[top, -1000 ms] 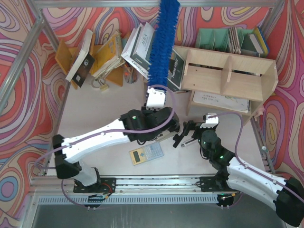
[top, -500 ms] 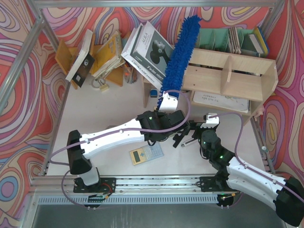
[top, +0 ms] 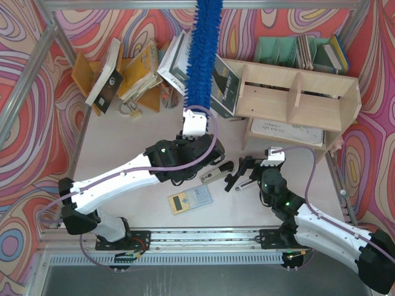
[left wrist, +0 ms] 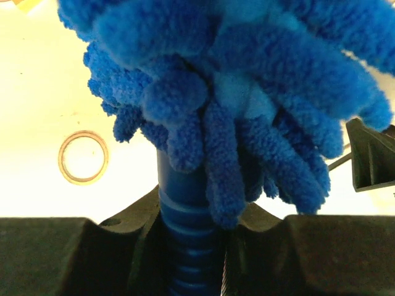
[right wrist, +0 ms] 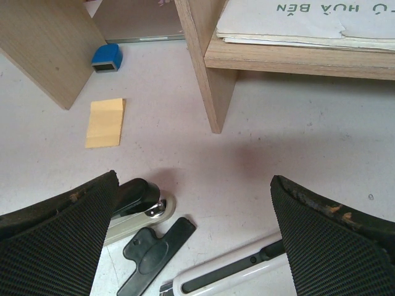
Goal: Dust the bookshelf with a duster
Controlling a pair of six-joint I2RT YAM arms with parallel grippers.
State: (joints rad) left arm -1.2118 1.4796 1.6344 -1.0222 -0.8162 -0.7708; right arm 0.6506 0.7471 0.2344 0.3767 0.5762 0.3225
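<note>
- My left gripper (top: 196, 118) is clamped tight on the slim, ribbed blue handle of the long bright-blue fluffy duster (top: 203, 52). On the wrist camera, black fingers (left wrist: 49, 253) stand on either side of the handle and soft chenille strands hang over it.
- The duster rises from the middle of the pale desk (top: 117, 142) toward its far edge. Its head crosses some leaning books and runs out of the top of the overhead view.
- The large pale plywood bookshelf (top: 296, 92) stands at the desk's far right corner. It has a long top board, upright dividers and a rounded side panel at its right end.
- The duster's head passes just beside the bookshelf's left end; I cannot tell whether they touch.
- My right gripper (top: 237, 174) is spread wide and holds nothing, near the desk's middle in front of the bookshelf. Its textured black fingers (right wrist: 55, 240) frame pale desk surface.
- Bare surface shows along the desk's left edge, between the left arm and the metal frame rail.
- Between the arms lie a flat rectangular calculator (top: 190, 199) and a black-and-silver stapler (top: 216, 174).
- Near the bookshelf's uprights sit a small blue box (right wrist: 106, 57) and a yellow sticky-note pad (right wrist: 106, 122).
- White paper sheets (right wrist: 296, 24) lie on the lowest shelf; the print, cut off at the frame's edge, seems to read "HUA BEN".
- An orange-brown wooden book rack (top: 83, 71) holds tilted books at the far left corner.
- Green file holders (top: 278, 49) stand behind the bookshelf.
</note>
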